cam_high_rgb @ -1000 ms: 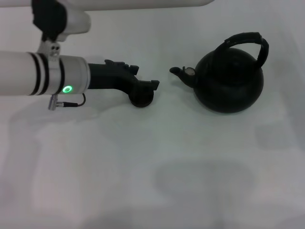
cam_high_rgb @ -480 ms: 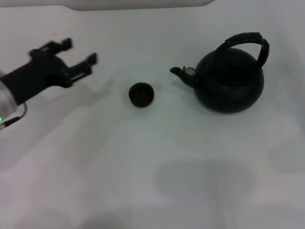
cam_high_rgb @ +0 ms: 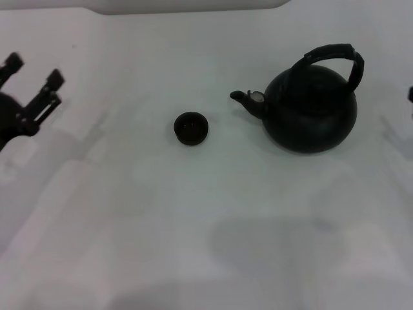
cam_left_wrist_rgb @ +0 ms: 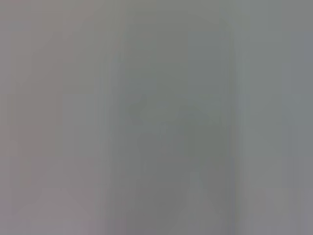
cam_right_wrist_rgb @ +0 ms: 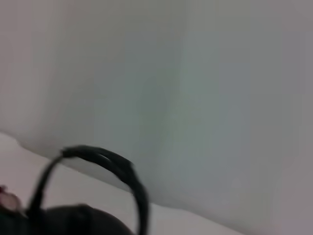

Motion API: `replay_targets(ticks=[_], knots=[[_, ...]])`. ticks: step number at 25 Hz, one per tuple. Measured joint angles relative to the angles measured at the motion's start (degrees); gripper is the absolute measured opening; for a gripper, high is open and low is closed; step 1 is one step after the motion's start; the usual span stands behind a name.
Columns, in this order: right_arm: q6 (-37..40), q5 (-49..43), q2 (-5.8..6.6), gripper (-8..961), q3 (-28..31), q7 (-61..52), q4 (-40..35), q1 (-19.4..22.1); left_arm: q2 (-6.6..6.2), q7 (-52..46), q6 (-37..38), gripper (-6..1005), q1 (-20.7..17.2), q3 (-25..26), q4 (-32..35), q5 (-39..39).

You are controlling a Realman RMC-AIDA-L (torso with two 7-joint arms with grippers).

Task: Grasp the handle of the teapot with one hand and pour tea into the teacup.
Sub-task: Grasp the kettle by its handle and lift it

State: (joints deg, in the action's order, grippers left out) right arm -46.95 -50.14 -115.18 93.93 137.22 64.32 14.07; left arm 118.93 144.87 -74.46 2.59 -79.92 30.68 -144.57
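Note:
The matte-black teapot [cam_high_rgb: 311, 110] stands upright at the right of the white table [cam_high_rgb: 206, 213]. Its black hoop handle [cam_high_rgb: 334, 54] arches over the top, and its capped spout [cam_high_rgb: 249, 99] points left toward the teacup. The tiny dark teacup [cam_high_rgb: 191, 128] sits alone left of the spout. My left gripper [cam_high_rgb: 32, 72] is at the far left edge, open and empty, well away from the cup. Only a dark sliver of my right gripper [cam_high_rgb: 410, 94] shows at the right edge, right of the teapot. The right wrist view shows the handle [cam_right_wrist_rgb: 115, 165] above the pot's top [cam_right_wrist_rgb: 73, 220].
A pale wall edge [cam_high_rgb: 193, 5] runs along the back of the table. The left wrist view shows only a grey blur.
My left gripper has pulled back from the teacup to the far left edge, leaving the cup standing. A sliver of the right gripper has appeared at the right edge.

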Motion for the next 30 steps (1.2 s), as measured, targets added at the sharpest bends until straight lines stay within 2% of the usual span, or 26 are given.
replay_targets(ticks=[5, 12, 22, 30], knots=[[3.6, -3.4, -0.05, 838, -4.6, -4.2, 4.6, -0.4, -0.01, 4.2, -4.7, 777, 0.0, 0.0, -7.2, -5.7], [7.2, -4.4, -0.16, 837, -9.9, -4.8, 3.8, -4.6, -0.05, 4.5, -5.8, 775, -0.9, 0.4, -8.7, -6.9], [7.8, -2.6, -0.19, 838, -9.1, -4.6, -2.6, -11.6, -0.01, 4.6, -6.6, 773, -1.1, 0.4, -9.3, -7.0], [8.6, -2.3, -0.17, 833, -8.4, -4.3, -4.1, -12.8, -0.04, 4.4, -6.7, 772, -1.2, 0.4, -9.3, -7.0]])
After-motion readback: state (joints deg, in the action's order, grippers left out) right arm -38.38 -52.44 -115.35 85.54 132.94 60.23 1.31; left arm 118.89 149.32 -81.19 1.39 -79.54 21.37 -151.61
